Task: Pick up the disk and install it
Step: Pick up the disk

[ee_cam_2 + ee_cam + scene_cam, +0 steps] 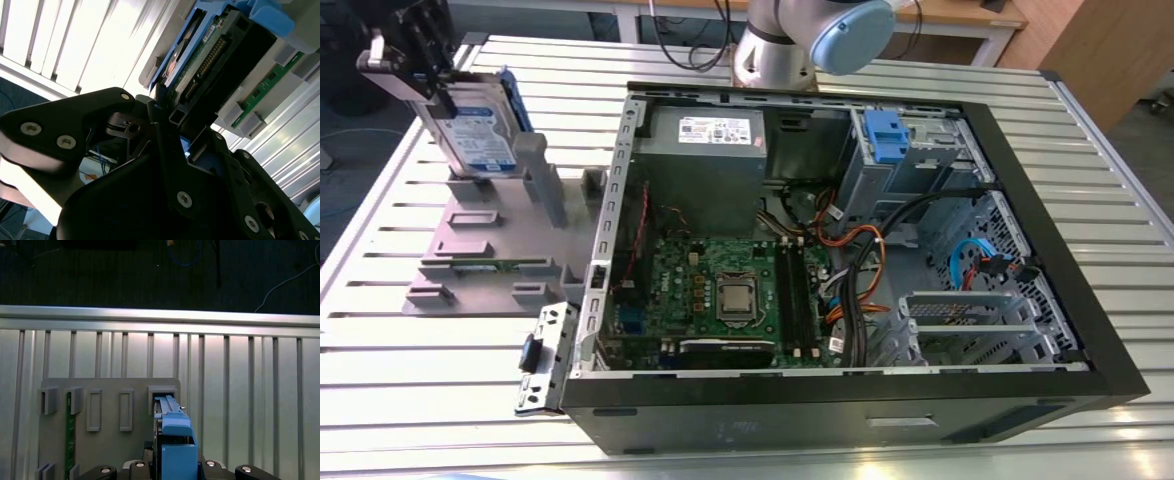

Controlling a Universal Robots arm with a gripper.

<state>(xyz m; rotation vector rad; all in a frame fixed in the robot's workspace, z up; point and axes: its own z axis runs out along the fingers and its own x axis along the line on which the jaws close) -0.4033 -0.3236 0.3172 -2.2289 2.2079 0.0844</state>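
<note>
My tool (424,80) is clenched on the disk (483,125), gripping its upper end at the exterior view's left. The disk stands on edge, tilted, with its lower end at the upright posts of the grey stand (494,245) on the bench (1121,170). I cannot tell whether it touches a slot. In the first wrist view its blue bracket (176,440) sits between my tool's fingers. The open computer case (854,420) lies just beside the stand.

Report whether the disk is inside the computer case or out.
Outside. The disk, held by the gripper, stands on edge at the grey stand, on the exterior view's left of the open computer case.
</note>
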